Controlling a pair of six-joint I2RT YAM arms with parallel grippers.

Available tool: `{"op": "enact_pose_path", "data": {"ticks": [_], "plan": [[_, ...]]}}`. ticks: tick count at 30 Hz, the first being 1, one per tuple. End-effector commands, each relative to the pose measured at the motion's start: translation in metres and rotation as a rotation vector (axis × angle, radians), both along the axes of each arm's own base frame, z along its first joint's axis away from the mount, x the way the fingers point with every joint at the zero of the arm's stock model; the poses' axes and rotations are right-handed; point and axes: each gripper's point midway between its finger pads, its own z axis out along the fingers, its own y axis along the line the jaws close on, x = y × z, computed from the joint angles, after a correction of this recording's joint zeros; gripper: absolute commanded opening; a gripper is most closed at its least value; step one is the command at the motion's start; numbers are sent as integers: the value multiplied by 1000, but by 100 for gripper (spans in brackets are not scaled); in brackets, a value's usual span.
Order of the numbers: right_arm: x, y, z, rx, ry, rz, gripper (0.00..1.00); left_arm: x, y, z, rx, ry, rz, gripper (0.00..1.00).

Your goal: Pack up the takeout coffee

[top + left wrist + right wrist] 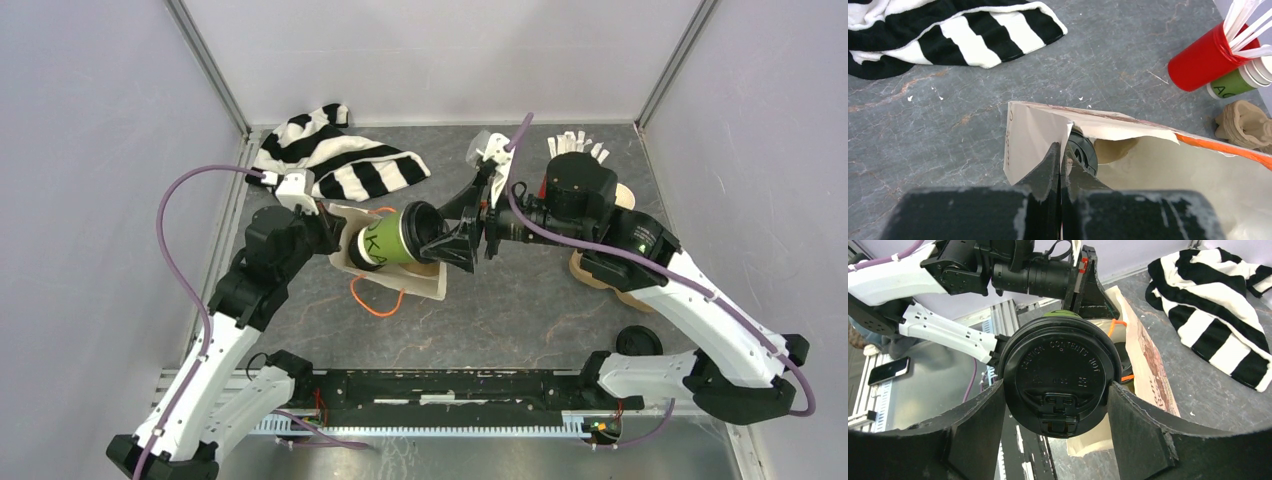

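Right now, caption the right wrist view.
Right gripper holds a black-lidded coffee cup at the mouth of the paper bag.

The right gripper (446, 240) is clamped around the coffee cup (393, 238); the left gripper (1060, 166) is pinched onto the bag (1028, 137).

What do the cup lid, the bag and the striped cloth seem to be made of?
The cup lid: black plastic, slightly glossy, with moulded raised lettering. The bag: cream paper, matte, with creased, torn-looking edges. The striped cloth: soft fabric, probably knit, since it lies in loose folds.
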Motion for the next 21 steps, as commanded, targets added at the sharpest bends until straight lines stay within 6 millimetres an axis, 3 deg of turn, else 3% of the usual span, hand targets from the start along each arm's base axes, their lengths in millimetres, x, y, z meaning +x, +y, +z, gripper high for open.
{"op": "enact_pose_path", "data": {"ticks": [1,7,13,21], "plan": [[-2,-2,10,-34,-95,-34,50,3,-4,23,-62,-130,-11,2],[-21,23,-3,-151,-172,0,49,0,-1,12,-62,-133,0,2],[-31,42,-35,-391,-337,-67,48,-4,0,5,-72,-145,-4,2],[-31,47,-61,-606,-496,-120,49,-12,-2,0,-65,-213,-49,2]]}}
